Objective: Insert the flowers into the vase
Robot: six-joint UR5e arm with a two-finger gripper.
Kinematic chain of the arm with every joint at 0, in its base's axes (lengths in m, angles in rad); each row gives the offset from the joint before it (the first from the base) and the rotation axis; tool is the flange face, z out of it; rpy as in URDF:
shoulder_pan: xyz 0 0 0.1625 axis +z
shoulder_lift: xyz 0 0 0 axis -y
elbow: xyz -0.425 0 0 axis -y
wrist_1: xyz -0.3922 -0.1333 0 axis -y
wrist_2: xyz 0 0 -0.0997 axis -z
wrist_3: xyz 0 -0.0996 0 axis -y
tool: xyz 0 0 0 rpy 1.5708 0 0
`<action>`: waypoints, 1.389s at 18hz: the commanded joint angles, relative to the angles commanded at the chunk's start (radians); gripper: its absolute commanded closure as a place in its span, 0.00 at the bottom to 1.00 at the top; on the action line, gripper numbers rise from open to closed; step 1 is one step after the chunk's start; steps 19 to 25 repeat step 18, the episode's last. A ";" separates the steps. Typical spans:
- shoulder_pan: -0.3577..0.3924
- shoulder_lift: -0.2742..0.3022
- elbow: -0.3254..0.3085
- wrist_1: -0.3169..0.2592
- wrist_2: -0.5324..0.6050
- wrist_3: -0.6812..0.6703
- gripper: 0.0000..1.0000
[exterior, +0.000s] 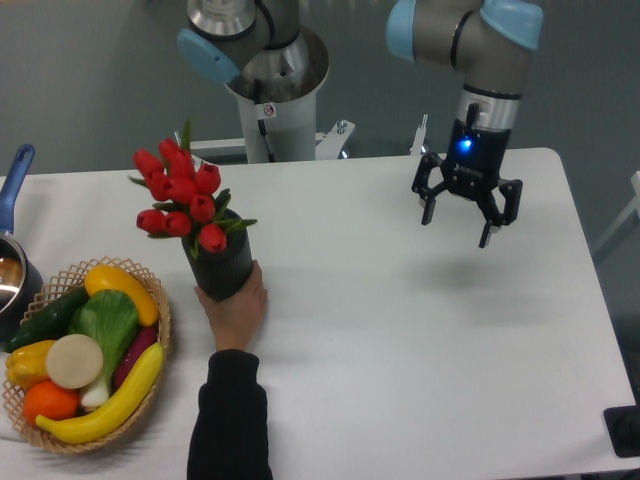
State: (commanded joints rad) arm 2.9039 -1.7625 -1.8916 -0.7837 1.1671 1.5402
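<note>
The flowers (181, 196), red tulip buds on green stems, stand in the black ribbed vase (222, 268) at the table's left. A person's hand (238, 310) wraps around the vase from the front. My gripper (457, 223) hangs open and empty above the table's right rear, far from the vase.
A wicker basket (150, 385) of toy fruit and vegetables sits at the front left. A blue-handled metal pot (12, 262) is at the left edge. The person's dark sleeve (230, 420) reaches in from the front edge. The robot base (270, 95) stands behind the table.
</note>
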 joint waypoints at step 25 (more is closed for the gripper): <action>-0.140 -0.161 0.293 -0.229 0.307 -0.028 0.00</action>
